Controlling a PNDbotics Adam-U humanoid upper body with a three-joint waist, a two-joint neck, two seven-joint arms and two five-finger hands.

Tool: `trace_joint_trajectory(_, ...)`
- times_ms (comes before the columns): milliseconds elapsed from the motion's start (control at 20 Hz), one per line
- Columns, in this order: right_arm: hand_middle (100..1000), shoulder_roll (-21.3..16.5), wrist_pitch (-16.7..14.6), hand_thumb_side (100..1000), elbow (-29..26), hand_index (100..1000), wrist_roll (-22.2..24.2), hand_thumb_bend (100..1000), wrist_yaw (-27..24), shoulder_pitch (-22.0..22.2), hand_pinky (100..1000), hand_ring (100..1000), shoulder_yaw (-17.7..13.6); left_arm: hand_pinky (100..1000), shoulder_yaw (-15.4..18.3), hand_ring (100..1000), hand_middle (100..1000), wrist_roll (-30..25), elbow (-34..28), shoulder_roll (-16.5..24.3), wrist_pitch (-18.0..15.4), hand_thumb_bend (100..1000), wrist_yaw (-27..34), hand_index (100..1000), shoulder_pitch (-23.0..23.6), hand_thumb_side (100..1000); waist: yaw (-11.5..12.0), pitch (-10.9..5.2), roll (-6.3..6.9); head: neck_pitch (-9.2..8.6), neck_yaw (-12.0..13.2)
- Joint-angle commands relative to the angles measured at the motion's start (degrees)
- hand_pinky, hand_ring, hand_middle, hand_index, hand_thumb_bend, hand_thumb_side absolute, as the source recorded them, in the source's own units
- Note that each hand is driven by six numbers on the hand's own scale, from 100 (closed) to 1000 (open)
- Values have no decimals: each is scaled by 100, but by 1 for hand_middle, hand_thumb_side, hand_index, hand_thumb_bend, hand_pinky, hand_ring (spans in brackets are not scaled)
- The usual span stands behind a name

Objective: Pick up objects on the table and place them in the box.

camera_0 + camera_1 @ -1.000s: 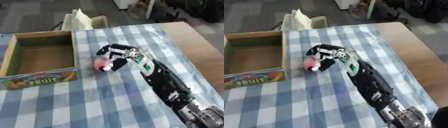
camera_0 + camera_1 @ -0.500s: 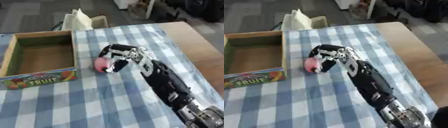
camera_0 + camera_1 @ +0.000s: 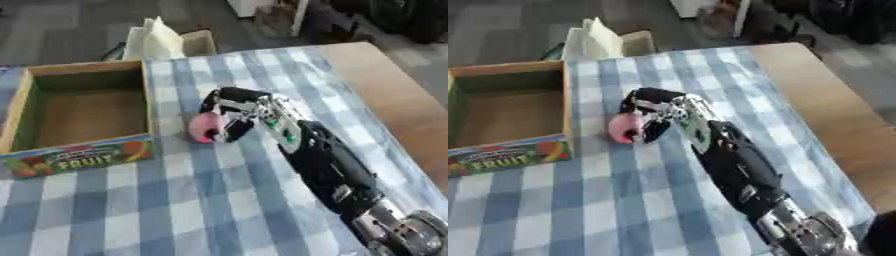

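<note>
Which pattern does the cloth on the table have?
The cloth has blue and white checks, seen best in the left eye view.

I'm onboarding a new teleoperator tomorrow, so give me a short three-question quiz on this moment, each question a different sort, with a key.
1. True or false: the box already holds an object.
2. Multiple choice: the pink round object is
A. inside the box
B. on the checked cloth, just right of the box
C. on the bare wood at the table's right edge
3. Fill in: the hand curled around the pink object is the robot's ____ hand.

Key
1. False. The box's brown floor shows bare.
2. B.
3. Right. The right hand comes in from the lower right, fingers curled around the object; the left hand shows in neither view.
</note>
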Motion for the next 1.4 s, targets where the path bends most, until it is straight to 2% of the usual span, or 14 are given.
trace_joint_trajectory(50, 416, -77, 24, 100, -33, 502, -249, 100, 137, -107, 567, 704, -26, 691, 21, 489, 520, -9, -64, 89, -12, 100, -25, 556, -43, 865, 5, -115, 19, 20, -16)
trace_joint_trajectory(200, 381, -74, 17, 100, -69, 467, -431, 100, 151, -136, 551, 686, -30, 691, 21, 489, 520, -9, -66, 88, -13, 100, -23, 556, -47, 864, 4, -118, 17, 19, -14)
trace_joint_trajectory(500, 375, -53, 31, 100, -323, 462, -626, 100, 15, -279, 542, 682, -89, 691, 20, 489, 520, -10, -68, 90, -16, 100, -18, 557, -47, 863, 0, -132, 31, 18, -13)
trace_joint_trajectory(800, 375, 117, 61, 100, -502, 461, -755, 111, -18, -709, 540, 675, -94, 691, 3, 489, 520, -26, -63, 75, -17, 100, -12, 557, -46, 862, 9, -153, 46, 24, -36)
trace_joint_trajectory(1150, 379, 543, 78, 100, 17, 465, -915, 127, 464, -1306, 541, 673, -140, 692, -18, 489, 521, -45, -68, 52, -20, 100, -2, 557, -72, 863, 101, -139, 69, -16, -87)
trace_joint_trajectory(1400, 393, 993, 95, 100, 457, 480, -1048, 115, 830, -1616, 540, 680, -255, 692, -56, 489, 521, -82, -81, 26, -20, 100, 5, 557, -146, 863, 219, -70, 71, -94, -173)
